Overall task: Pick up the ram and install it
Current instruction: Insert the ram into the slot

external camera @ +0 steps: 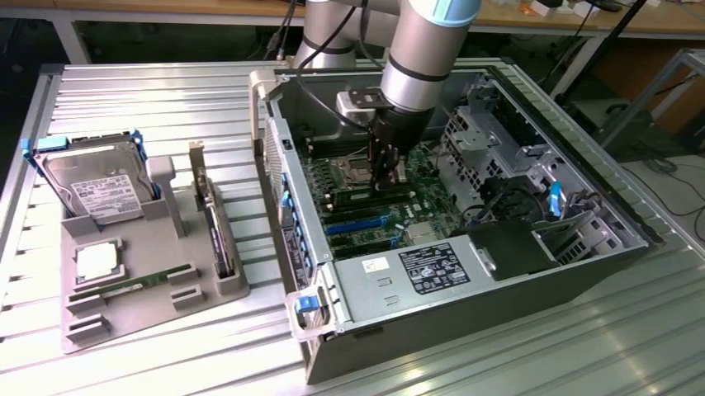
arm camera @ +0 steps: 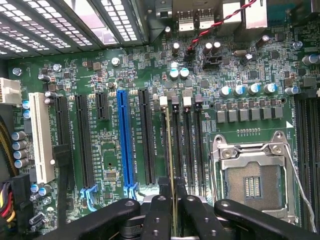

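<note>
My gripper (arm camera: 173, 206) is shut on the ram (arm camera: 170, 150), which I see edge-on as a thin greenish-gold strip running out from between the black fingers (arm camera: 158, 212). The ram hangs lined up along the row of black memory slots (arm camera: 186, 145) on the green motherboard, between the long black expansion slot and the processor socket. I cannot tell whether it touches a slot. In the exterior view the arm reaches down into the open computer case (external camera: 330, 214), with the gripper (external camera: 387, 183) low over the motherboard (external camera: 364, 206).
An empty processor socket (arm camera: 252, 182) with a metal frame lies beside the memory slots. A blue slot (arm camera: 126, 140) and a white slot (arm camera: 41, 137) lie on the other side. Outside the case, a grey tray (external camera: 144, 322) holds a hard drive (external camera: 94, 186), an expansion card (external camera: 215, 227) and a processor (external camera: 97, 260).
</note>
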Controlling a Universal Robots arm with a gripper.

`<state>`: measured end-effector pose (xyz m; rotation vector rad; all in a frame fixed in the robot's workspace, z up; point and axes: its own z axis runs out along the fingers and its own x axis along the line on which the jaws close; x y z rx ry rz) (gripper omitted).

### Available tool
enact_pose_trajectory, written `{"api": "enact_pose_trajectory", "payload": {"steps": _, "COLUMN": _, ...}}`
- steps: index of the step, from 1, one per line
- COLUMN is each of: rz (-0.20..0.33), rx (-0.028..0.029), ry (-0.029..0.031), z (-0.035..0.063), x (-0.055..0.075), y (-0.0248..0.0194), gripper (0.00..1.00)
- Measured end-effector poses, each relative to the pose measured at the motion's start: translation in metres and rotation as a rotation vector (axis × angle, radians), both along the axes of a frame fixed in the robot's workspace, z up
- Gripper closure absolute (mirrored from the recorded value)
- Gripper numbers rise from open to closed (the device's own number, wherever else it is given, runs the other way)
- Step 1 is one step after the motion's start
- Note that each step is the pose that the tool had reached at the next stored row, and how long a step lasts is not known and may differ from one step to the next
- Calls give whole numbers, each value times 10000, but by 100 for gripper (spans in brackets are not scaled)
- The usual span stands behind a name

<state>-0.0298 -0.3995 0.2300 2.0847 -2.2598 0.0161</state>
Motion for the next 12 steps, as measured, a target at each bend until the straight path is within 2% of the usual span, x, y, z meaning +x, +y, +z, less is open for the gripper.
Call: {"api": "enact_pose_trajectory", "payload": {"steps": 12, "rz": 162, "rx": -5, "ry": 0, "z": -3, "x": -1, "y": -5, "gripper": 86}}
